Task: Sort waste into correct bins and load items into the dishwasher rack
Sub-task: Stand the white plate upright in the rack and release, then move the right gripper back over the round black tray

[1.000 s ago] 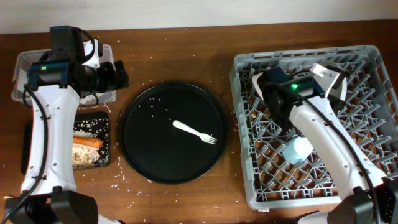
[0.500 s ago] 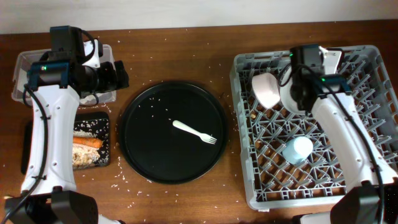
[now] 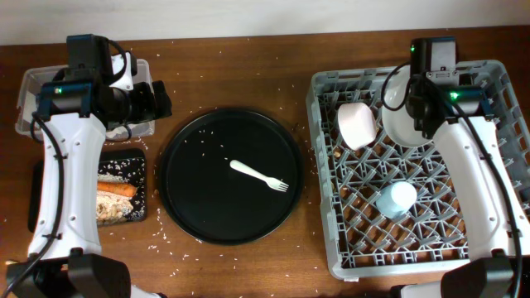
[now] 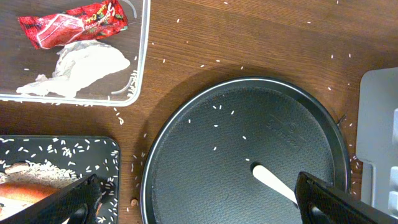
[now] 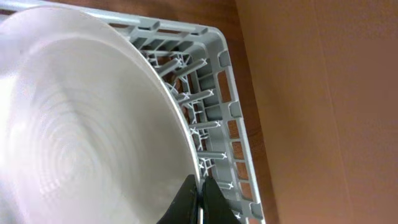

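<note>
My right gripper (image 5: 199, 200) is shut on the rim of the white plate (image 5: 81, 130), holding it on edge over the far part of the dishwasher rack (image 3: 327, 174); in the overhead view the plate (image 3: 396, 112) stands beside the white bowl (image 3: 356, 124). The light blue cup (image 3: 396, 199) sits lower in the rack. The white fork (image 3: 258, 175) lies on the round black tray (image 3: 207, 207). My left gripper (image 4: 199, 208) is open and empty, near the clear tub. The red wrapper (image 4: 71, 25) and napkin (image 4: 81, 65) lie in the clear tub (image 4: 144, 56). Carrot (image 3: 116, 189), rice (image 3: 116, 170) and a brown lump (image 3: 108, 209) lie in the shallow black tray (image 3: 142, 186).
Rice grains are scattered on the wooden table round the round tray and on it (image 4: 217, 112). The rack's rim and pegs (image 5: 211, 112) lie just right of the plate. A pale wall runs along the table's far edge.
My right arm has carried the plate from the rack's middle towards its far side, uncovering the white bowl. The left arm has not moved.
</note>
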`<state>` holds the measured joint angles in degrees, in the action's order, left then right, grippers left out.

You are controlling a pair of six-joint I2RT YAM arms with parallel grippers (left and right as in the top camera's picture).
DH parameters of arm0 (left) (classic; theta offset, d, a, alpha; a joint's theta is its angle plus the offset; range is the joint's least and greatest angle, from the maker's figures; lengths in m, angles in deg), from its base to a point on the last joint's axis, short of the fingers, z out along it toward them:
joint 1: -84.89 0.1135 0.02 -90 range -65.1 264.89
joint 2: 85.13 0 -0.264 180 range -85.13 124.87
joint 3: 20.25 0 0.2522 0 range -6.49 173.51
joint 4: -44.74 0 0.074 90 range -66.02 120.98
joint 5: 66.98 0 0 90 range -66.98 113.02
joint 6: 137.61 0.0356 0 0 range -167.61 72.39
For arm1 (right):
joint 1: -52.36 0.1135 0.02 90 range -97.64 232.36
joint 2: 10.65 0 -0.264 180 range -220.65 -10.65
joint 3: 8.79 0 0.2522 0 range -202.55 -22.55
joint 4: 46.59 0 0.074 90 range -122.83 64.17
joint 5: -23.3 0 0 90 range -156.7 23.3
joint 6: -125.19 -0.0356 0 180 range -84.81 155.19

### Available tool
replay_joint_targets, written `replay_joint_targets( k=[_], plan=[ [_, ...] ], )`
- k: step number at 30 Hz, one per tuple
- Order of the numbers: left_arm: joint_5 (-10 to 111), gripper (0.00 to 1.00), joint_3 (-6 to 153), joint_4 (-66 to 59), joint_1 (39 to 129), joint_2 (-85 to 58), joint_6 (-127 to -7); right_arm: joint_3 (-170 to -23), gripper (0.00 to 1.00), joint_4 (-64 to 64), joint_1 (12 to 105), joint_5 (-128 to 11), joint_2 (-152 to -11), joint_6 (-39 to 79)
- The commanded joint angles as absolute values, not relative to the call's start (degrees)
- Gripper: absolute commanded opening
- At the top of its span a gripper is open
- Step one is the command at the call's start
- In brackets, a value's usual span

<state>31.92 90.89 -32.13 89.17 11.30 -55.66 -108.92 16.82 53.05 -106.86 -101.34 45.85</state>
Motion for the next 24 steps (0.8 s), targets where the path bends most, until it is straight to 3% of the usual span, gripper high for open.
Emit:
replay_joint_targets(
  k=[1,11,12,14,15,21,24],
  plan=[
    [31.6,0.99,90.7,-32.0,89.3,11.0,-55.7,-110.1,0.04,17.0,50.6,-107.2,-101.4,47.2],
    [31.5,0.99,90.7,-32.0,89.3,11.0,-55.7,-110.1,0.05,16.8,49.6,-104.2,-105.3,48.5],
    [31.5,0.99,90.7,-32.0,89.3,11.0,-55.7,-110.1,0.15,16.6,49.6,-104.2,-105.3,48.5],
    [31.6,0.99,90.7,-32.0,89.3,11.0,-55.7,-110.1,0.65,16.6,49.7,-103.9,-105.2,48.2],
    [31.6,0.99,90.7,-32.0,89.3,11.0,-55.7,-110.3,0.77,16.6,50.1,-102.4,-104.9,47.9],
    [31.5,0.99,90.7,-32.0,89.3,11.0,-55.7,-118.7,0.93,23.1,51.4,-93.5,-100.4,45.1],
    [31.5,0.99,90.7,-32.0,89.3,11.0,-55.7,-124.4,0.94,29.1,52.9,-78.9,-99.0,44.8]
  ],
)
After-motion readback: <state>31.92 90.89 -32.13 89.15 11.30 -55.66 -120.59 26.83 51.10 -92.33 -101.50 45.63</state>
